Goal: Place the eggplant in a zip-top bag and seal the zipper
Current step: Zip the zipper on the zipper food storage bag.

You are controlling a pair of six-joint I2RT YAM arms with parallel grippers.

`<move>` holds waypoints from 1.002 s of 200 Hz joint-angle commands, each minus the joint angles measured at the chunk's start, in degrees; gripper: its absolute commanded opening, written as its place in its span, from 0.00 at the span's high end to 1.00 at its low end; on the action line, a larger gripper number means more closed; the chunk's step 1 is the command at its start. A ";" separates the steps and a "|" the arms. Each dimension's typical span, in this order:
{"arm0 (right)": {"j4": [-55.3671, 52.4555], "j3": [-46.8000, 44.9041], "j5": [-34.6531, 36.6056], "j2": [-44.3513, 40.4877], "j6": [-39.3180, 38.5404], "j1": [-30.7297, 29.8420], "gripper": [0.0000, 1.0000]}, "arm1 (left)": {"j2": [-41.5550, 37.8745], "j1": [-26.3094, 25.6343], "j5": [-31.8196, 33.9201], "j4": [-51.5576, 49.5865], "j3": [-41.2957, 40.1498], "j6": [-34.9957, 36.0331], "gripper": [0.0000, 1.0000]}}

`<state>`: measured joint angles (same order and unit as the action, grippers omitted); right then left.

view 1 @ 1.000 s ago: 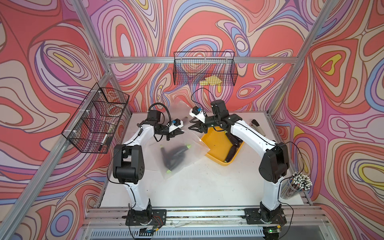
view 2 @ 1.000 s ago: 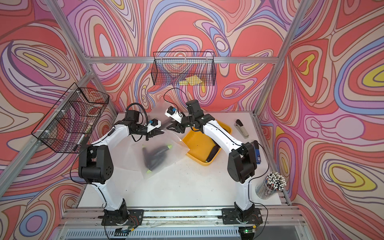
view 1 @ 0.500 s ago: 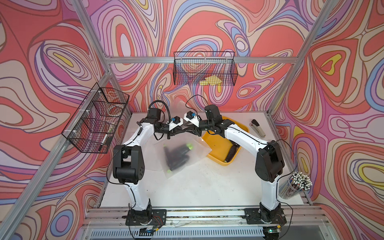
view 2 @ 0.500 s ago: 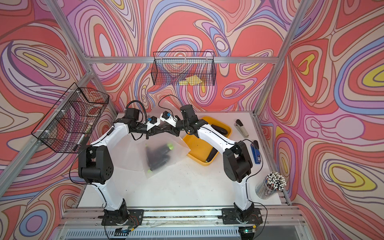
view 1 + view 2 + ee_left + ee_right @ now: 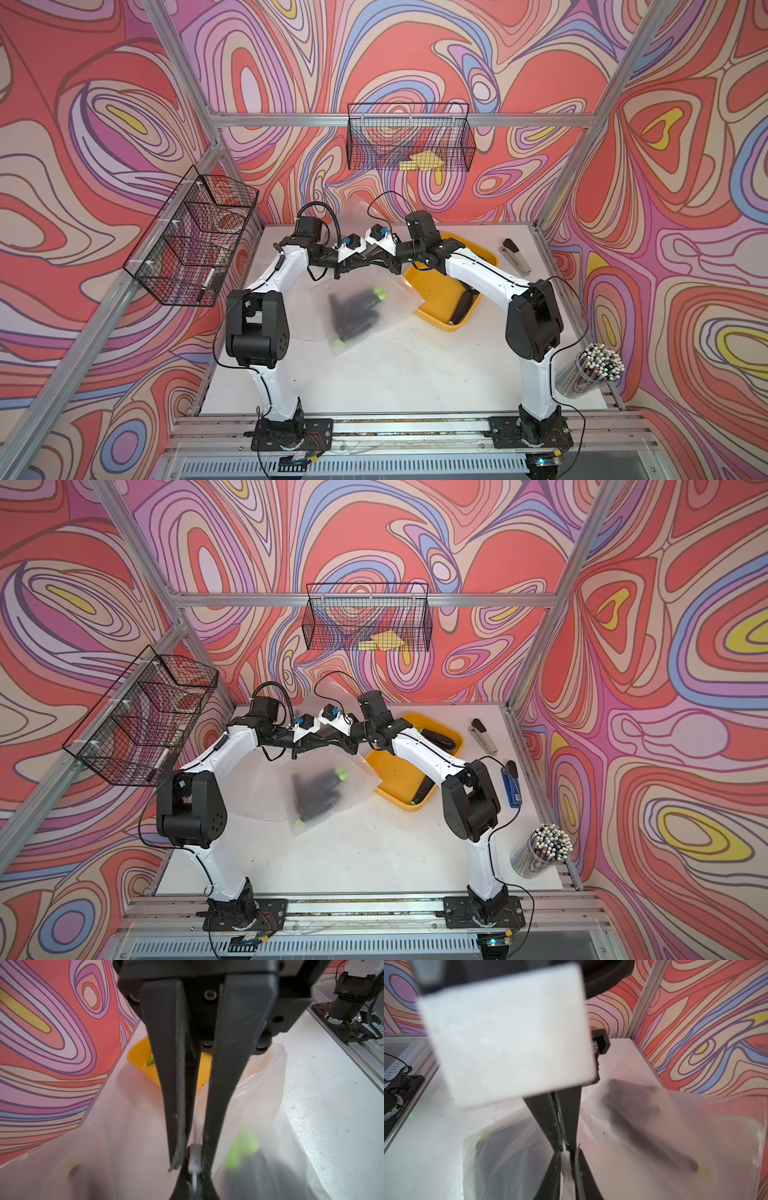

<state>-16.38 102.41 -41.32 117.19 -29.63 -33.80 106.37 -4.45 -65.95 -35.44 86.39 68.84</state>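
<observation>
both top views are showing open table [image 5: 395, 374] nearward of the zip-top bag [image 5: 399, 307]; left gripper [image 5: 188, 1164] and right gripper [image 5: 565, 1148] are pinching its zipper edge.

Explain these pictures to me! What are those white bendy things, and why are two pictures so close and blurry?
The white bendy things are two robot arms bolted by a table. Two pictures look down from a camera high above and show almost the same scene. The close, blurry ones come from little cameras on each arm's wrist, looking along its black pinching fingers. On the table are a cloudy zip-top bag with dark eggplant inside, a yellow tray holding more eggplants, a stapler and, at the edge, a cup of pencils. The left gripper and right gripper are both pinched shut on the bag's zipper edge, tip to tip.
</observation>
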 commanded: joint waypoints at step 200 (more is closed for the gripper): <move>-7.62 -14.93 4.89 -12.27 5.56 2.24 1.00 | -2.17 8.14 4.62 9.38 0.09 -9.80 1.00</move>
<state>-16.23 93.73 -37.15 110.24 -27.70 -33.54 105.30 -2.35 -66.37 -34.30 86.37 63.96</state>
